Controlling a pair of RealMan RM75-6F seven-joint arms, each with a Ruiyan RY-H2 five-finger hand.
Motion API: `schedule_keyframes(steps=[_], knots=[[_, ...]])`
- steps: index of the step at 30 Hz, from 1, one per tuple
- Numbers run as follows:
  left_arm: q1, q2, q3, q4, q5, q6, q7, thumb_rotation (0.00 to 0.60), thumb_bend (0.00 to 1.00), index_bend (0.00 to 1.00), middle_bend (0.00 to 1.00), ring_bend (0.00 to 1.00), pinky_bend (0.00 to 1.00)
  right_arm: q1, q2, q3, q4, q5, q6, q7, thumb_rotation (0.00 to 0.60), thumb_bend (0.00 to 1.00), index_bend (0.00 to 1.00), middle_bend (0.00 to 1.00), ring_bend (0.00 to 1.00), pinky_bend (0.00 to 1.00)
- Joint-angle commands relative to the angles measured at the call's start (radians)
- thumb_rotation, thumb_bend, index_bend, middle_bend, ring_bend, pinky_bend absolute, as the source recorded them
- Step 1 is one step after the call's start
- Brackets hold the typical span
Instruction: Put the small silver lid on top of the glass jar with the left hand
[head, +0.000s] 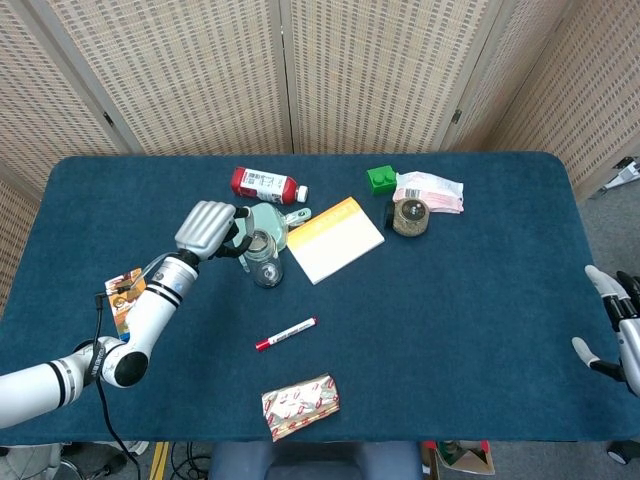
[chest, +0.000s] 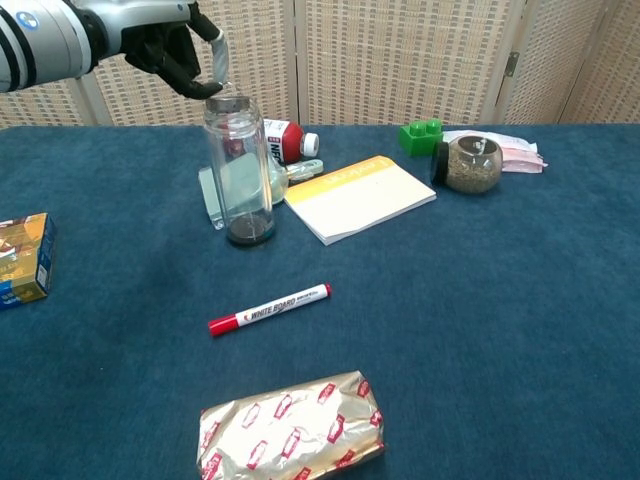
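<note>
The glass jar (chest: 238, 170) stands upright left of the table's middle, also visible from above (head: 264, 256). The small silver lid (chest: 230, 102) lies level on the jar's mouth. My left hand (chest: 165, 45) hovers at the jar's upper left, and its fingertips (chest: 208, 88) still pinch the lid's top. In the head view the left hand (head: 208, 228) partly covers the jar top. My right hand (head: 615, 325) hangs off the table's right edge with fingers apart and holds nothing.
Behind the jar lie a pale green holder (chest: 212, 195) and a red bottle (chest: 285, 140). A yellow notepad (chest: 360, 197) sits to its right. A red marker (chest: 268, 308) and a foil packet (chest: 290, 430) lie in front. A spice jar (chest: 470, 165) and green block (head: 380, 179) are at back right; a small box (chest: 22, 260) is at left.
</note>
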Motion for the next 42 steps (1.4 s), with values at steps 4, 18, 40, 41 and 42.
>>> schedule_keyframes(steps=[4,18,40,41,42], knots=[[-0.001,0.002,0.006,0.002,-0.004,-0.001,0.001,0.600,0.49,0.58,1.00,1.00,1.00,0.001,0.000,0.000,-0.001,0.000,-0.001,-0.002,0.600,0.24,0.01,0.14,0.03,0.07],[-0.005,0.011,0.023,-0.022,-0.024,0.009,0.039,0.600,0.46,0.53,1.00,1.00,1.00,-0.002,0.001,0.000,-0.001,-0.001,0.003,0.001,0.600,0.24,0.01,0.14,0.03,0.07],[0.092,0.090,0.034,-0.172,-0.037,0.166,0.048,0.600,0.44,0.43,0.92,0.90,1.00,0.004,0.012,0.004,-0.003,-0.001,-0.004,0.001,0.600,0.24,0.01,0.14,0.03,0.07],[0.105,0.095,0.038,-0.181,-0.036,0.181,0.049,0.600,0.43,0.43,0.90,0.88,1.00,0.004,0.012,0.004,-0.003,0.000,-0.005,0.002,0.600,0.24,0.01,0.14,0.03,0.07],[0.117,0.100,0.042,-0.190,-0.034,0.195,0.049,0.600,0.43,0.43,0.89,0.86,1.00,0.005,0.012,0.005,-0.003,0.001,-0.006,0.002,0.600,0.24,0.01,0.14,0.03,0.07]])
